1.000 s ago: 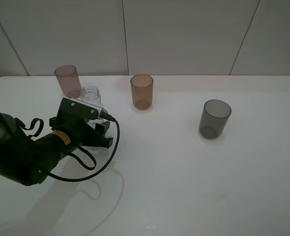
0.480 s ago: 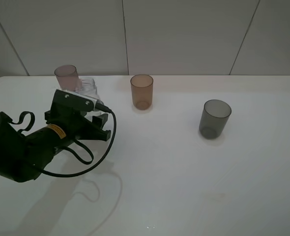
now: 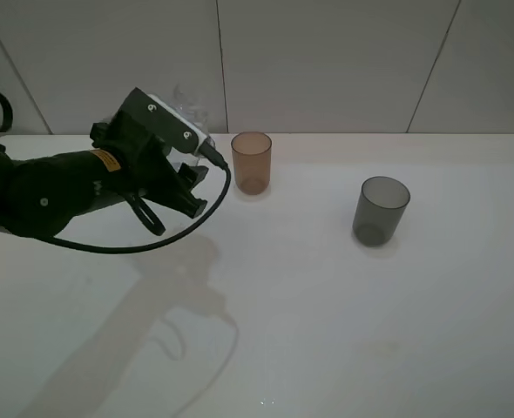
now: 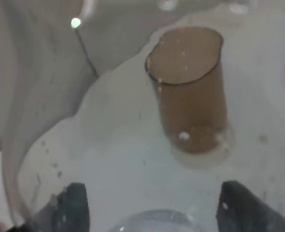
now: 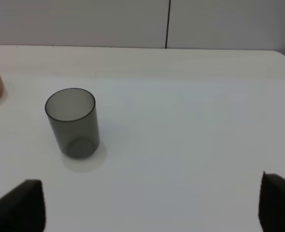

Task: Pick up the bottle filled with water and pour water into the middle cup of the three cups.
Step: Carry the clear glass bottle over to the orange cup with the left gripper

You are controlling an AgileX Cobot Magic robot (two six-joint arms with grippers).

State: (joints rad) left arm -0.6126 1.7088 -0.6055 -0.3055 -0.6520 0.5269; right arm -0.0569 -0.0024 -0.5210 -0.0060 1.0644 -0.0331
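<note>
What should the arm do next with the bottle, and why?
Probably carry the bottle right until its neck is over the amber cup, then tip it. The left gripper holds it in the air, but left of the cup, not above it.

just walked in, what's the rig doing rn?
The left gripper is shut on the bottle and holds it in the air, off the table, just left of the middle cup, the amber one. That cup stands upright, and no water is visibly pouring yet. The right gripper is open and holds nothing, with the grey cup standing ahead of it.
</note>
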